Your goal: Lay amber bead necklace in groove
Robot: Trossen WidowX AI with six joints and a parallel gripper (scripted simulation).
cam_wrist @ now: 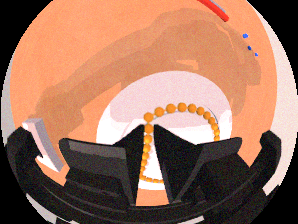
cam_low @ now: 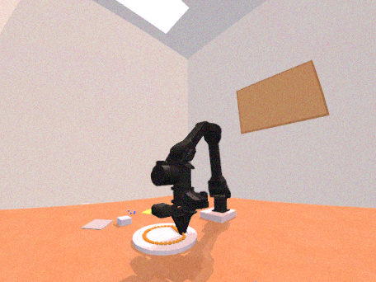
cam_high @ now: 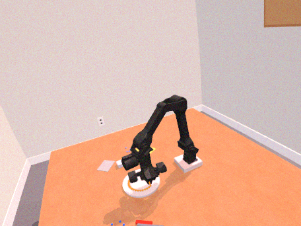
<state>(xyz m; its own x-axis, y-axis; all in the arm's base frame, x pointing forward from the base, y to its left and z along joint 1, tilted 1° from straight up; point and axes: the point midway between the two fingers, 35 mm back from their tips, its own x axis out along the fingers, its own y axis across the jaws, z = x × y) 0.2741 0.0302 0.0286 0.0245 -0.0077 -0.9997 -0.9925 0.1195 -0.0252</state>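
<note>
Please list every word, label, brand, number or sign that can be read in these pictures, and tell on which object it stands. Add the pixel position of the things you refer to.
No readable text in any view.
Round bead board (cam_high: 140,194) (cam_low: 165,250) (cam_wrist: 170,90): no lettering visible.
Arm (cam_high: 182,123) (cam_low: 214,158): no brand or number that I can make out.
Pinboard on the wall (cam_high: 284,13) (cam_low: 282,99): no writing visible.

Amber necklace (cam_high: 140,190) (cam_low: 164,243) (cam_wrist: 182,107), white board (cam_high: 140,193) (cam_low: 165,249) (cam_wrist: 175,85), orange table (cam_high: 76,191) (cam_low: 49,251) (cam_wrist: 60,60), black arm (cam_high: 155,123) (cam_low: 214,158)
</note>
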